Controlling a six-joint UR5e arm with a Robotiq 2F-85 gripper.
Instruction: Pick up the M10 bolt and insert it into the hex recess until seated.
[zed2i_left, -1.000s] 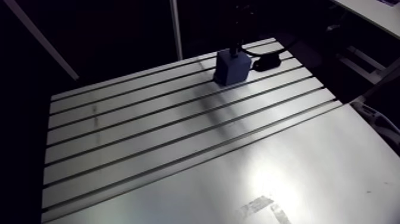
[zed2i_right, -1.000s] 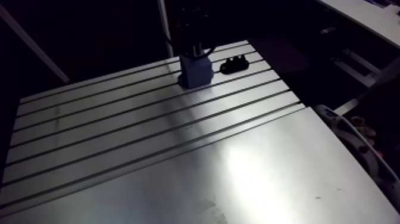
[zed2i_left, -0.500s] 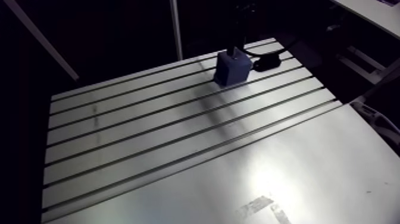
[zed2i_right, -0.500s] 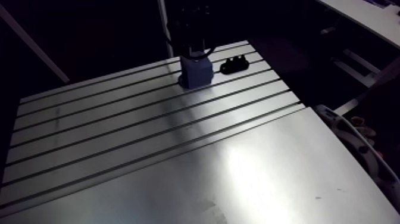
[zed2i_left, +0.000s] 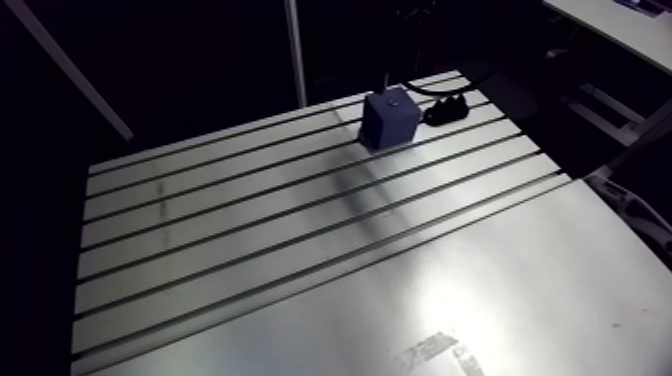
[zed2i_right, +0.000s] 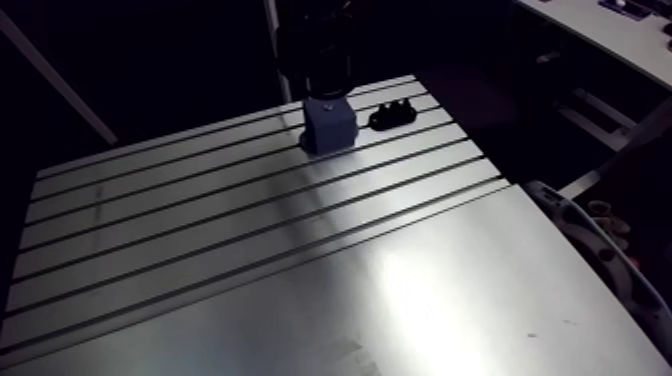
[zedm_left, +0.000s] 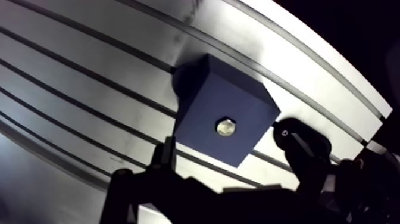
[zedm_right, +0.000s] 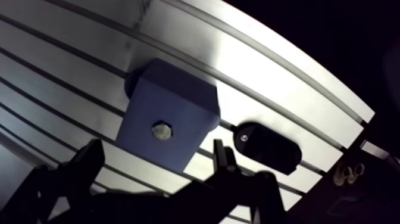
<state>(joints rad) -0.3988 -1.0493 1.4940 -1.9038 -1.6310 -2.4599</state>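
Observation:
A blue block (zedm_right: 178, 107) stands on the slotted table (zed2i_left: 300, 250) near its far edge. The silvery hex head of the M10 bolt (zedm_right: 161, 131) sits in the recess in the block's top face, also plain in the other wrist view as the bolt (zedm_left: 225, 127). My gripper (zedm_right: 156, 159) hangs above the block, open. Its dark fingertips (zedm_right: 92, 156) stand on either side of the bolt head, clear of it and holding nothing. In the arm view the block (zed2i_left: 390, 118) shows with the dark wrist just above it.
A black oblong holder (zedm_right: 268, 148) lies on the table right beside the block, seen too in the arm view as the holder (zed2i_right: 392, 112). The table's far edge runs just behind both. A wide smooth plate (zed2i_left: 480, 290) covers the near part of the table.
The fingers have spread apart and let go of the bolt, which stays in the block. The gripper has lifted a little, baring the block's top in the arm view.

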